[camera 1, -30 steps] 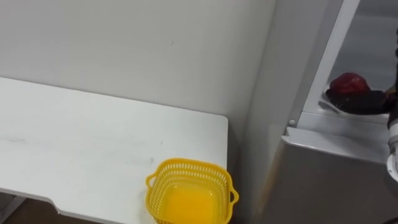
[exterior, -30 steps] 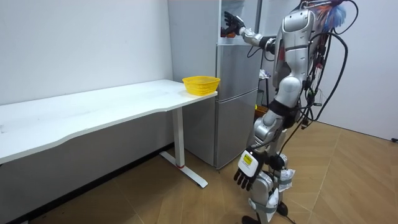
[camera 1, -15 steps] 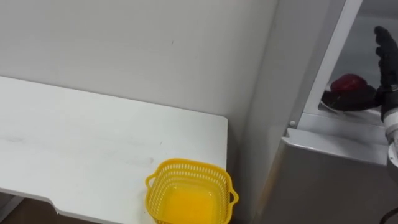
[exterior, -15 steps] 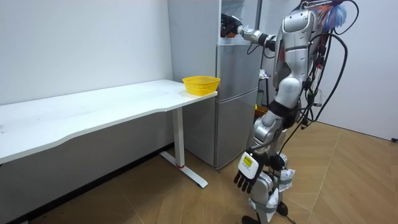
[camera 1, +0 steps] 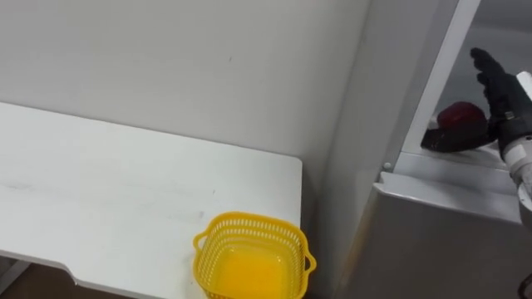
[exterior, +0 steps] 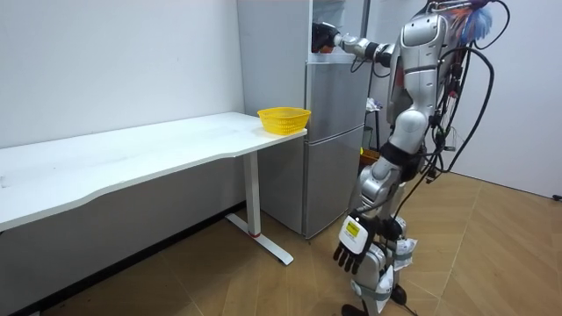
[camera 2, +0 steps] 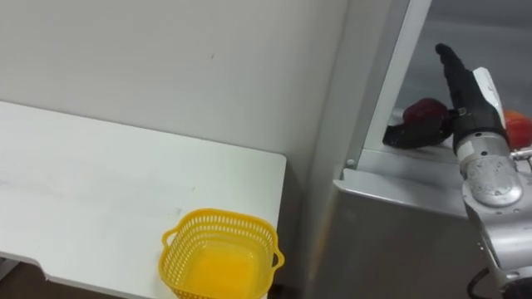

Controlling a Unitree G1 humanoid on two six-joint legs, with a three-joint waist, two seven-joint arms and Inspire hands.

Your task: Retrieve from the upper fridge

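Right eye view puts the right hand (camera 2: 462, 91) inside the open upper compartment of the fridge (camera 2: 399, 224), fingers straight and pointing up, open and empty; the red fruit (camera 2: 426, 110) sits on that compartment's shelf, just beside the hand on the side nearer the fridge's left wall; a dark shape reaches from the hand along the near edge of the fruit, probably the thumb, though it could be a dark dish; the left hand (exterior: 353, 254) hangs low by the leg in the room view, fingers loose and empty, well apart from the fridge; a yellow basket (camera 2: 218, 257) stands on the corner of the white table (camera 2: 100, 166) that meets the fridge's left side, below the compartment; the step in hand appears to be the reach and grasp, with the fruit not yet taken; to do it well the hand should tip down so the fingers come over the fruit's top and far side while the thumb bears on the near side, then close evenly; a round fruit is likely to roll if nudged from one side, so contact should come from both sides at once; the lift should clear the compartment's front lip and the fridge's frame before the arm swings out
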